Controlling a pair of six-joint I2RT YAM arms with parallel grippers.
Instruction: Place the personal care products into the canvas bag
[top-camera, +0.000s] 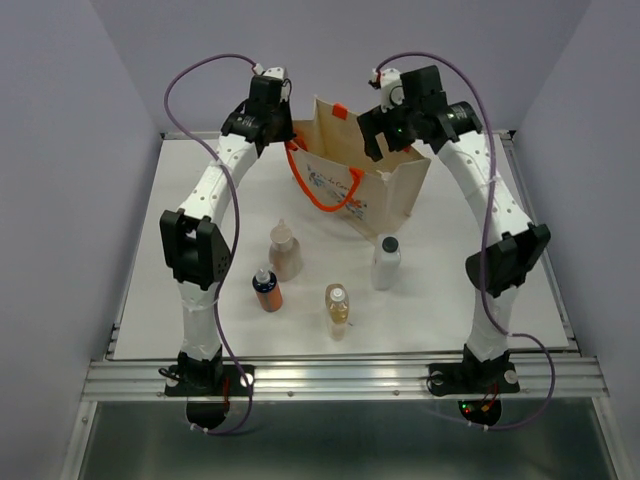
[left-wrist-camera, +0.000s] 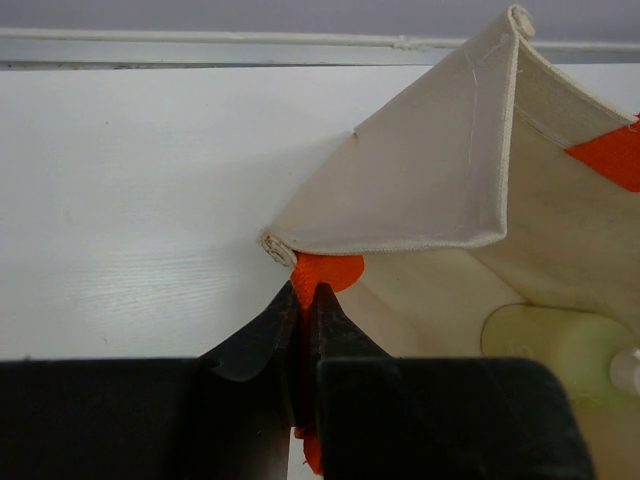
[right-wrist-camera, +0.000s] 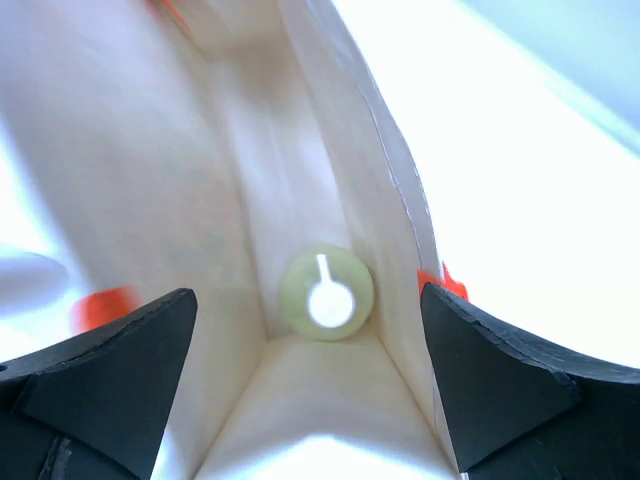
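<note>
Inside the canvas bag (top-camera: 375, 185), a round yellow-green bottle (right-wrist-camera: 326, 295), left tool (left-wrist-camera: 303, 300) clamped on its orange tab (left-wrist-camera: 328, 270), right tool (right-wrist-camera: 308, 300) spread wide, empty, four bottles (top-camera: 285, 250) on white bench (top-camera: 450, 300)

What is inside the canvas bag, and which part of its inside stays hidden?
One round pale yellow-green bottle stands cap-up on the floor of the canvas bag. The bag's own walls cover parts of that floor, so nothing more can be confirmed.

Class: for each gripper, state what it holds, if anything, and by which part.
The left gripper pinches the canvas bag by an orange piece at its rim. The right gripper is open over the bag and holds nothing.
</note>
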